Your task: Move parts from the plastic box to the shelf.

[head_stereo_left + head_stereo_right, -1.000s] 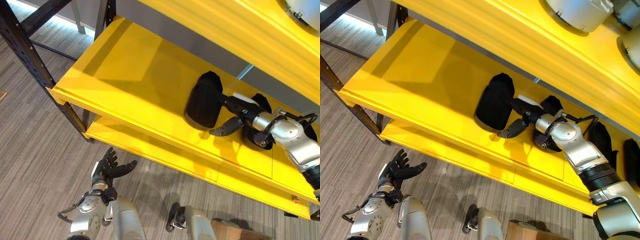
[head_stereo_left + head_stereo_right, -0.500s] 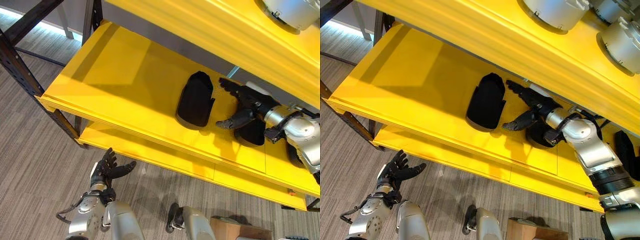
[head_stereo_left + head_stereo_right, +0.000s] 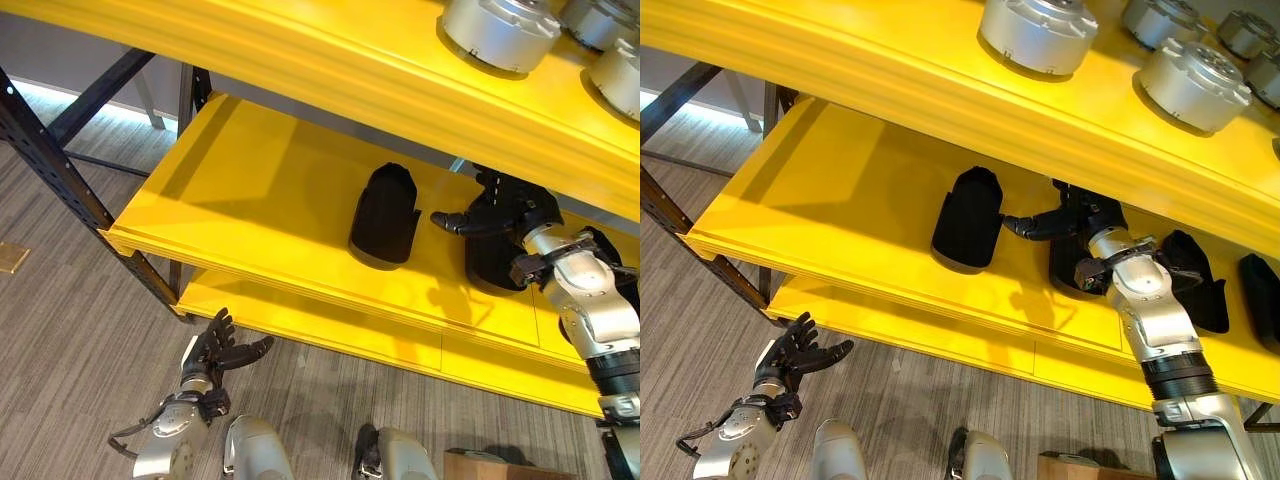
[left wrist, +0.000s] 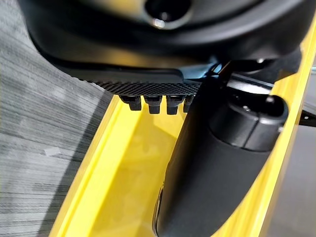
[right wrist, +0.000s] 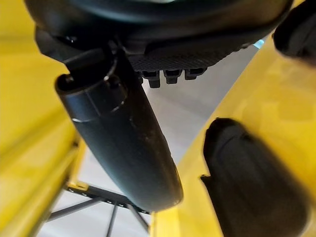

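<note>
Where the yellow shelf (image 3: 250,200) runs across the middle of the head views, its middle board carries a row of black parts: one rounded, matte black part (image 3: 386,214) stands alone at frame centre, a second black part (image 3: 1072,262) sits just right of it under the right hand (image 3: 1080,215), and two further black parts (image 3: 1195,275) lie toward the right edge. The top board (image 3: 890,80), a thick smooth yellow slab, holds several squat, silver-grey metal cylinders (image 3: 1037,32) along the upper right of the frame. The right hand hangs just above the middle board, between the central part and its neighbour; its thumb (image 3: 1030,226) points left toward the central part with a visible gap between them, and its fingers are extended and loose, gripping nothing. In the right wrist view the thumb stands out straight past the palm's ribbed pad, with a black part (image 5: 256,182) beside it on the yellow board, apart from the thumb. The left hand (image 3: 215,348) shows at the lower left, over grey ribbed carpet (image 3: 60,330), its fingers spread wide and empty. Dark perforated steel uprights (image 3: 40,150) frame the shelf at the left.
</note>
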Motion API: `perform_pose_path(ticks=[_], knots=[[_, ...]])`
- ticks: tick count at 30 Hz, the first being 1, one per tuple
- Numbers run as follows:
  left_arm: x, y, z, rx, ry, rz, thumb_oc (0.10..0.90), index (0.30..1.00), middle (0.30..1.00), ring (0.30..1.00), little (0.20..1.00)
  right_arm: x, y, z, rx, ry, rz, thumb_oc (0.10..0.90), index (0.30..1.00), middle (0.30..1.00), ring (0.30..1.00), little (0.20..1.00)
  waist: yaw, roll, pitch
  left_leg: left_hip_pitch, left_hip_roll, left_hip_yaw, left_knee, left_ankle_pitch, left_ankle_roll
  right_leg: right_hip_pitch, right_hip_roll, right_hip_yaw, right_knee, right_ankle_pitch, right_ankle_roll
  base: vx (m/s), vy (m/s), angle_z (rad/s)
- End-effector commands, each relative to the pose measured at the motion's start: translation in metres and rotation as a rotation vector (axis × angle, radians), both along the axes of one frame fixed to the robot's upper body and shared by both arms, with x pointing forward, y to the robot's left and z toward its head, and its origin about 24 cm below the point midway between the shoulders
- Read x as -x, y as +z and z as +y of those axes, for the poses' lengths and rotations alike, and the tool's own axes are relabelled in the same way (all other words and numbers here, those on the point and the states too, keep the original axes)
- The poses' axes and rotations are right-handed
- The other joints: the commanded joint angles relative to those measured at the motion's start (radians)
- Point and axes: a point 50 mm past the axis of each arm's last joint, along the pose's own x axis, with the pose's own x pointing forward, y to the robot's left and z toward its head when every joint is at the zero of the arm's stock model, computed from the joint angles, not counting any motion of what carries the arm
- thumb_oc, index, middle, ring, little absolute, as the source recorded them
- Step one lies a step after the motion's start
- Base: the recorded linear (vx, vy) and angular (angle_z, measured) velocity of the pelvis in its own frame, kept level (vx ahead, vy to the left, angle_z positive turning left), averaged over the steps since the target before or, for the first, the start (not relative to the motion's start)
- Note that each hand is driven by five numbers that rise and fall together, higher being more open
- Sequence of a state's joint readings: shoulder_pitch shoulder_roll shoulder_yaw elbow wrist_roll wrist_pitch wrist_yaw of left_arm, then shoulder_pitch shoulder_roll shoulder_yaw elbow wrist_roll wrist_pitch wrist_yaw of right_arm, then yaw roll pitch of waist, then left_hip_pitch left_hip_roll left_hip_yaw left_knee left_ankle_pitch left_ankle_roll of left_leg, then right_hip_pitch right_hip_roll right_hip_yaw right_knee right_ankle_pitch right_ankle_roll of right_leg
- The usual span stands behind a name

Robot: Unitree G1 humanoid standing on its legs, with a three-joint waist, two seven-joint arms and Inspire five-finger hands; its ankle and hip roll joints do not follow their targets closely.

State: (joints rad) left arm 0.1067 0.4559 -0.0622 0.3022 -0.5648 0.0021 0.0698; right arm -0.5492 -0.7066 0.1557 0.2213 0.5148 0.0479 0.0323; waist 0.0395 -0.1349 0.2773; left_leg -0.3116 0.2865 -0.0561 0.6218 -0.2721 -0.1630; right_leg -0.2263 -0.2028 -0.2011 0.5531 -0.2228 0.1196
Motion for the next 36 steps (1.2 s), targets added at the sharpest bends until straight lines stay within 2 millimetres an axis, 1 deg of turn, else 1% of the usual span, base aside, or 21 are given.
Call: perform_pose_path(ticks=[1,2,3,4,5,6,7,8,10,11,12,14,16,17,19,25,30,31,36], knots=[[-0.014,0.027,-0.013,-0.064,-0.147,-0.136,0.9,1.0,1.0,1.0,1.0,-0.01,0.073,0.016,-0.11,0.029,-0.293,0.9,1.0,1.0,1.0,1.0,0.029,-0.007,-0.069,0.013,-0.007,-0.025,0.001,0.005,0.051,0.089,-0.042,0.039,-0.037,0.026,0.019,0.0,0.0,0.0],[-0.016,0.028,-0.015,-0.069,-0.158,-0.14,0.9,1.0,1.0,1.0,1.0,-0.014,0.076,0.024,-0.125,0.044,-0.298,0.9,1.0,1.0,1.0,1.0,0.034,-0.003,-0.067,0.014,-0.01,-0.025,-0.001,0.008,0.052,0.091,-0.045,0.039,-0.036,0.027,0.019,0.0,0.0,0.0],[-0.016,0.028,-0.015,-0.069,-0.157,-0.141,0.9,1.0,1.0,1.0,1.0,-0.014,0.076,0.025,-0.125,0.045,-0.299,0.9,1.0,1.0,1.0,1.0,0.033,-0.003,-0.066,0.015,-0.011,-0.025,-0.002,0.008,0.052,0.092,-0.046,0.039,-0.036,0.027,0.019,-0.03,0.022,0.04],[-0.018,0.029,-0.017,-0.075,-0.167,-0.145,0.9,1.0,1.0,1.0,1.0,-0.017,0.083,0.036,-0.12,0.08,-0.308,0.9,1.0,1.0,1.0,1.0,0.038,0.002,-0.064,0.014,-0.017,-0.026,-0.003,0.013,0.052,0.092,-0.052,0.037,-0.032,0.025,0.017,-0.02,0.017,0.06],[-0.018,0.029,-0.017,-0.074,-0.166,-0.145,0.9,1.0,1.0,1.0,1.0,-0.018,0.083,0.036,-0.12,0.08,-0.308,0.9,1.0,1.0,1.0,1.0,0.037,0.003,-0.063,0.014,-0.017,-0.027,-0.004,0.013,0.052,0.093,-0.052,0.037,-0.032,0.025,0.017,-0.04,0.028,0.06],[-0.02,0.03,-0.019,-0.079,-0.169,-0.15,0.9,1.0,1.0,1.0,1.0,-0.02,0.092,0.049,-0.125,0.107,-0.331,0.9,1.0,1.0,1.0,1.0,0.044,0.008,-0.059,0.009,-0.025,-0.03,-0.003,0.017,0.053,0.088,-0.061,0.035,-0.023,0.025,0.016,-0.04,0.011,0.11],[-0.021,0.031,-0.021,-0.077,-0.171,-0.156,0.9,1.0,1.0,1.0,1.0,-0.022,0.095,0.057,-0.142,0.132,-0.333,0.9,1.0,1.0,1.0,1.0,0.047,0.01,-0.056,0.005,-0.029,-0.032,-0.002,0.019,0.054,0.085,-0.064,0.034,-0.018,0.024,0.015,-0.04,0.011,0.11],[-0.021,0.031,-0.021,-0.077,-0.171,-0.157,0.9,1.0,1.0,1.0,1.0,-0.022,0.095,0.057,-0.142,0.133,-0.333,0.9,1.0,1.0,1.0,1.0,0.046,0.01,-0.056,0.004,-0.03,-0.032,-0.001,0.019,0.054,0.085,-0.065,0.033,-0.017,0.024,0.015,-0.03,0.0,0.11],[-0.024,0.034,-0.024,-0.078,-0.165,-0.178,0.9,1.0,1.0,1.0,1.0,-0.026,0.103,0.075,-0.168,0.162,-0.352,0.9,1.0,1.0,1.0,1.0,0.056,0.019,-0.049,-0.008,-0.036,-0.037,0.005,0.023,0.053,0.074,-0.071,0.03,-0.002,0.02,0.013,-0.03,-0.003,0.1],[-0.024,0.034,-0.024,-0.078,-0.164,-0.178,0.9,1.0,1.0,1.0,1.0,-0.026,0.104,0.075,-0.167,0.163,-0.353,0.9,1.0,1.0,1.0,1.0,0.055,0.019,-0.049,-0.009,-0.037,-0.038,0.005,0.022,0.053,0.074,-0.071,0.029,-0.001,0.02,0.013,-0.04,-0.009,0.1],[-0.025,0.035,-0.025,-0.074,-0.159,-0.185,0.9,1.0,1.0,1.0,1.0,-0.03,0.105,0.084,-0.209,0.171,-0.353,0.9,1.0,1.0,1.0,1.0,0.06,0.025,-0.042,-0.022,-0.04,-0.043,0.013,0.023,0.055,0.063,-0.074,0.026,0.014,0.016,0.012,-0.04,-0.007,0.08],[-0.026,0.035,-0.026,-0.076,-0.155,-0.186,0.9,1.0,1.0,1.0,1.0,-0.031,0.108,0.095,-0.219,0.189,-0.364,0.9,1.0,1.0,1.0,1.0,0.064,0.032,-0.038,-0.036,-0.047,-0.049,0.025,0.023,0.057,0.051,-0.078,0.025,0.029,0.01,0.01,-0.03,0.0,0.13],[-0.026,0.035,-0.027,-0.077,-0.154,-0.187,0.9,1.0,1.0,1.0,1.0,-0.031,0.109,0.099,-0.228,0.194,-0.364,0.9,1.0,1.0,1.0,1.0,0.066,0.034,-0.036,-0.043,-0.05,-0.051,0.031,0.023,0.059,0.048,-0.079,0.023,0.035,0.009,0.01,-0.01,0.002,0.16],[-0.027,0.035,-0.027,-0.076,-0.149,-0.191,0.9,1.0,1.0,1.0,1.0,-0.031,0.108,0.106,-0.246,0.207,-0.365,0.9,1.0,1.0,1.0,1.0,0.069,0.041,-0.032,-0.054,-0.053,-0.055,0.04,0.021,0.062,0.038,-0.084,0.021,0.045,0.004,0.01,-0.02,0.006,0.15],[-0.028,0.037,-0.028,-0.077,-0.144,-0.202,0.9,1.0,1.0,1.0,1.0,-0.032,0.11,0.111,-0.258,0.202,-0.371,0.9,1.0,1.0,1.0,1.0,0.074,0.05,-0.026,-0.073,-0.06,-0.061,0.052,0.02,0.066,0.025,-0.091,0.016,0.06,-0.001,0.008,-0.02,0.009,0.09],[-0.03,0.038,-0.031,-0.074,-0.146,-0.209,0.9,1.0,1.0,1.0,1.0,-0.032,0.105,0.11,-0.275,0.169,-0.371,0.9,1.0,1.0,1.0,1.0,0.077,0.06,-0.023,-0.093,-0.072,-0.068,0.065,0.018,0.073,0.01,-0.1,0.012,0.074,-0.005,0.008,0.0,0.01,0.06],[-0.031,0.037,-0.035,-0.075,-0.147,-0.21,0.9,1.0,1.0,1.0,1.0,-0.034,0.091,0.101,-0.323,0.097,-0.357,0.9,1.0,1.0,1.0,1.0,0.075,0.073,-0.018,-0.107,-0.078,-0.069,0.071,0.017,0.079,-0.008,-0.107,0.016,0.086,-0.008,0.008,0.0,0.012,0.03],[-0.031,0.036,-0.037,-0.074,-0.147,-0.208,0.9,1.0,1.0,1.0,1.0,-0.033,0.083,0.099,-0.342,0.077,-0.348,0.9,1.0,1.0,1.0,1.0,0.071,0.078,-0.016,-0.111,-0.077,-0.067,0.075,0.017,0.08,-0.015,-0.11,0.017,0.091,-0.009,0.006,0.0,0.0,0.0],[-0.029,0.034,-0.038,-0.076,-0.146,-0.2,0.9,1.0,1.0,1.0,1.0,-0.031,0.077,0.097,-0.337,0.058,-0.354,0.9,1.0,1.0,1.0,1.0,0.065,0.082,-0.016,-0.114,-0.078,-0.066,0.076,0.016,0.081,-0.021,-0.112,0.022,0.093,-0.009,0.006,0.0,0.0,0.0]])
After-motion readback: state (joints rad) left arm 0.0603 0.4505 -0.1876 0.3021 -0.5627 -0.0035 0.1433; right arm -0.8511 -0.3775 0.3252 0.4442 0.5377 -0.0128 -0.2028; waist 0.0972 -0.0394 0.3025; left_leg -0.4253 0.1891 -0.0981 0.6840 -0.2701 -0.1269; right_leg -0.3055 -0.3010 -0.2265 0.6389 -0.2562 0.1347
